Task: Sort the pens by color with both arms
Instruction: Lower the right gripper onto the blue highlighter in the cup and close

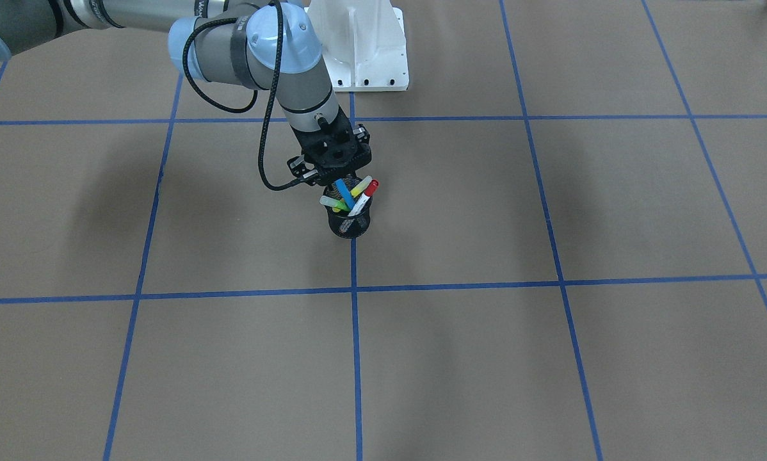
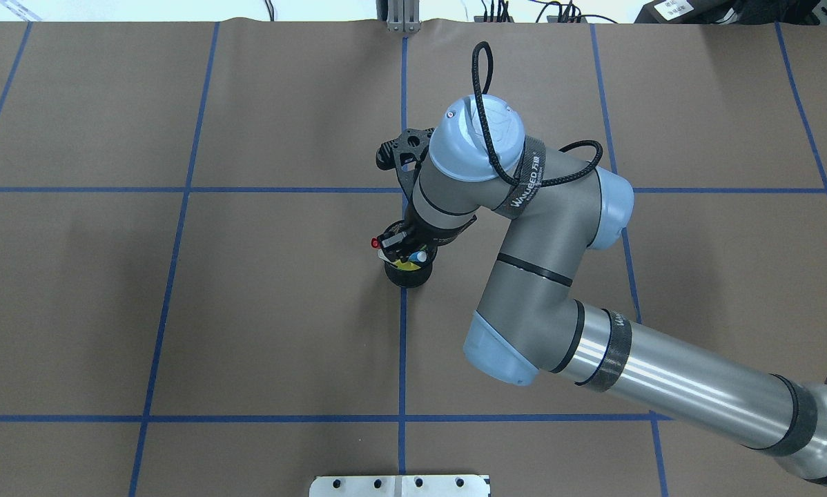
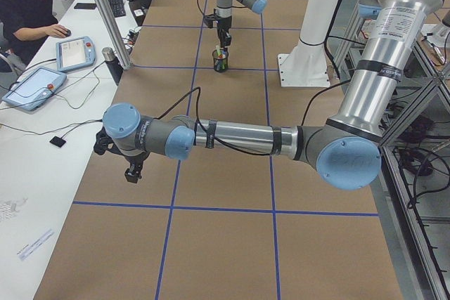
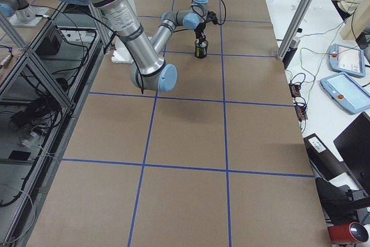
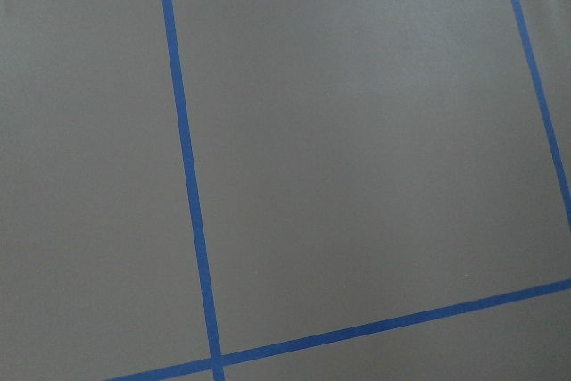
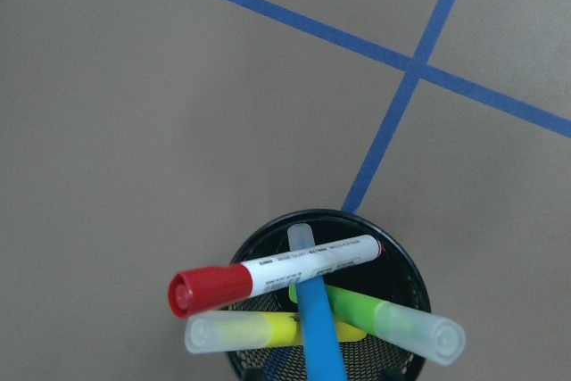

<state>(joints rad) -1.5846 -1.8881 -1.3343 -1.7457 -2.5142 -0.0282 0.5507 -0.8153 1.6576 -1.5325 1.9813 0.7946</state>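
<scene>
**Pens crossed in mesh cup [image 6: 400, 244]**

Red-capped pen [image 6: 268, 272], yellow highlighter [image 6: 259, 331], blue pen [image 6: 317, 318] and green pen [image 6: 393, 320] leaned crossed inside it. They were probably light, stiff and slick, best pinched on the upper barrel. Just above hung the right gripper [image 1: 339, 174]. Whether it or the left gripper [image 3: 133, 172] was spread could not be told.

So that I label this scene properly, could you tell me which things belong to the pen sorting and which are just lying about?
Job: blue pen, red-capped pen, green pen, yellow pen, the black cup holding them, right arm, left arm.
Lying about: white stand, tablet, seated person.
</scene>
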